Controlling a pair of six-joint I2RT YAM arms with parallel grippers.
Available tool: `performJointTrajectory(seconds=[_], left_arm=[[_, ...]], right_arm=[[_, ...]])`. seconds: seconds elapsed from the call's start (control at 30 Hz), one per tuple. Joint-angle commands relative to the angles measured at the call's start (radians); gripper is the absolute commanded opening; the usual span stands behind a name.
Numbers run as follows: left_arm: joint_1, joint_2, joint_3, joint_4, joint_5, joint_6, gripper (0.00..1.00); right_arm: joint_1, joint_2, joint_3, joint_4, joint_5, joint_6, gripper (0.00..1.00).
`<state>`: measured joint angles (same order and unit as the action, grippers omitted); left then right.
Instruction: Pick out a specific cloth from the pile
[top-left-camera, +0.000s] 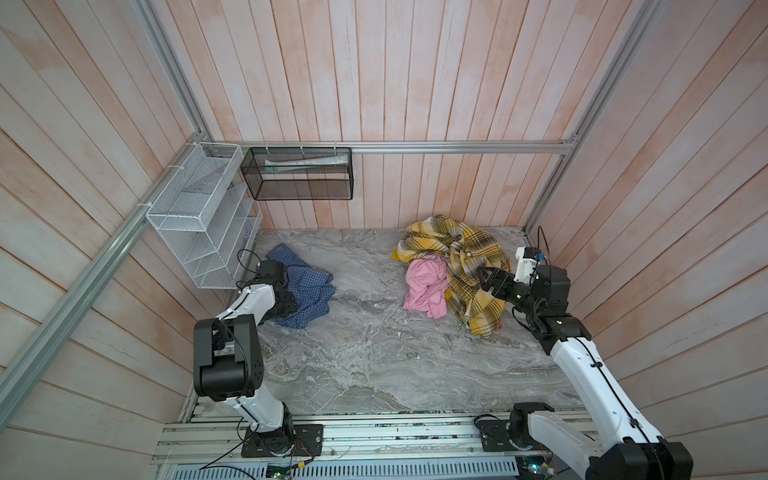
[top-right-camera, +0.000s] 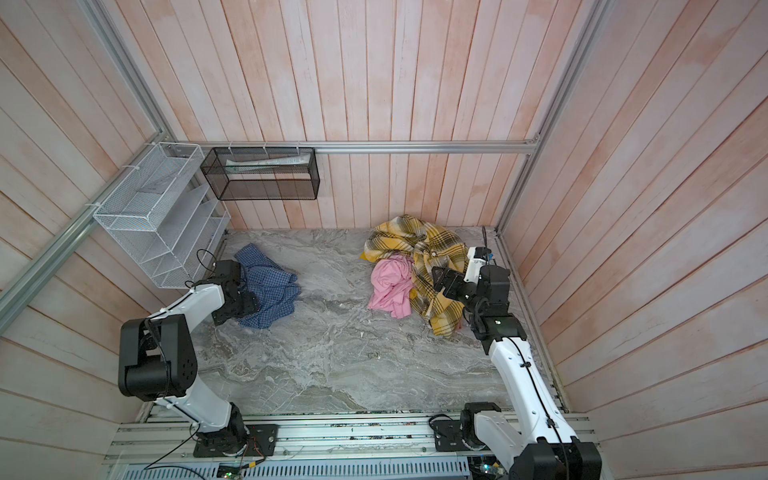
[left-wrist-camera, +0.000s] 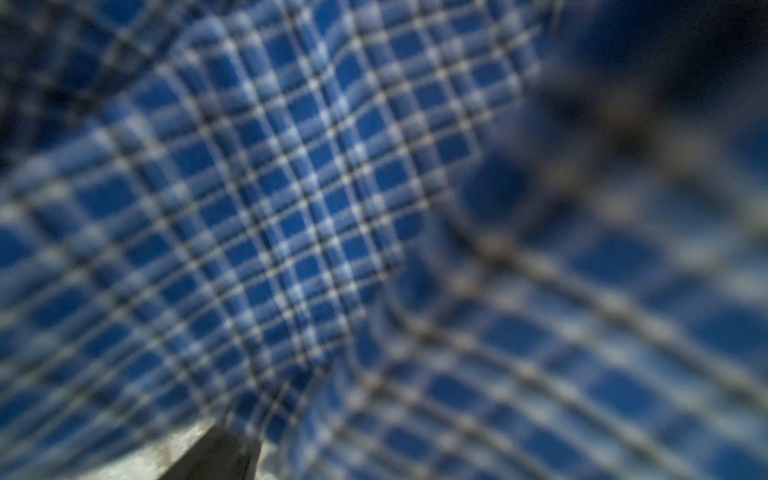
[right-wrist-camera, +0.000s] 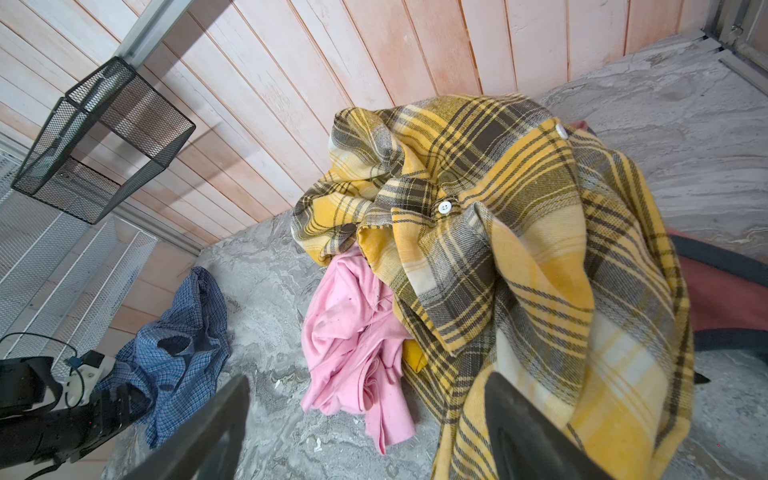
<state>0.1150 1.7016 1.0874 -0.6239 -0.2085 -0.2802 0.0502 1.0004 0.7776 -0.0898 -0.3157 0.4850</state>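
Blue check cloth (left-wrist-camera: 291, 199) crowds the left wrist lens, all blur, and the left gripper (top-left-camera: 292, 306) is down on its crumpled heap at the left of the table (top-left-camera: 374, 353); it is spread, not pinching. Across the way the right gripper (right-wrist-camera: 368, 377) stands wide apart, gripping nothing, both fingers clear of the yellow plaid (right-wrist-camera: 540, 249) of the pile (top-left-camera: 461, 266), well apart from that cloth.

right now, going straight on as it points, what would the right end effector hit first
Probably the yellow plaid shirt, draped close ahead of the right end effector; possibly the pink cloth beside it, depth is unclear.
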Motion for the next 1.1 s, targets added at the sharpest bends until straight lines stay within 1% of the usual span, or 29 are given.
performJointTrajectory(seconds=[0.0,0.13,0.2,0.33,0.53,0.6,0.63,0.73,0.87,0.97,1.07], left_arm=[[-0.017,0.08,0.076,0.05,0.024,0.016,0.87],[-0.062,0.204,0.172,0.034,0.022,0.034,0.86],[-0.083,0.242,0.198,0.03,0.023,0.027,0.85],[-0.114,0.233,0.179,0.077,0.061,0.01,0.86],[-0.136,0.246,0.202,0.065,0.128,-0.055,0.87],[-0.136,0.215,0.179,0.073,0.123,-0.072,0.89],[-0.137,0.191,0.163,0.075,0.11,-0.078,0.97],[-0.133,0.114,0.133,0.059,0.073,-0.078,1.0],[-0.133,-0.002,0.119,0.029,0.041,-0.088,1.0],[-0.134,-0.082,0.134,0.002,0.006,-0.083,1.0],[-0.133,-0.145,0.163,-0.038,-0.04,-0.075,1.0]], right_arm=[[0.003,-0.006,-0.006,-0.008,0.002,-0.011,0.89],[0.002,-0.01,-0.001,-0.021,0.011,-0.013,0.89],[0.003,-0.016,0.0,-0.029,0.016,-0.013,0.88],[0.002,-0.036,-0.011,-0.031,0.036,-0.01,0.89],[0.002,-0.024,-0.011,-0.024,0.016,-0.002,0.88],[0.003,-0.028,-0.008,-0.031,0.015,-0.007,0.89],[0.004,-0.033,-0.006,-0.035,0.02,-0.011,0.88],[0.002,-0.047,-0.013,-0.04,0.036,-0.02,0.89],[0.003,-0.044,-0.027,-0.024,0.026,-0.013,0.89],[0.002,-0.036,-0.025,-0.018,0.009,-0.016,0.89],[0.002,-0.042,-0.017,-0.026,0.017,-0.03,0.89]])
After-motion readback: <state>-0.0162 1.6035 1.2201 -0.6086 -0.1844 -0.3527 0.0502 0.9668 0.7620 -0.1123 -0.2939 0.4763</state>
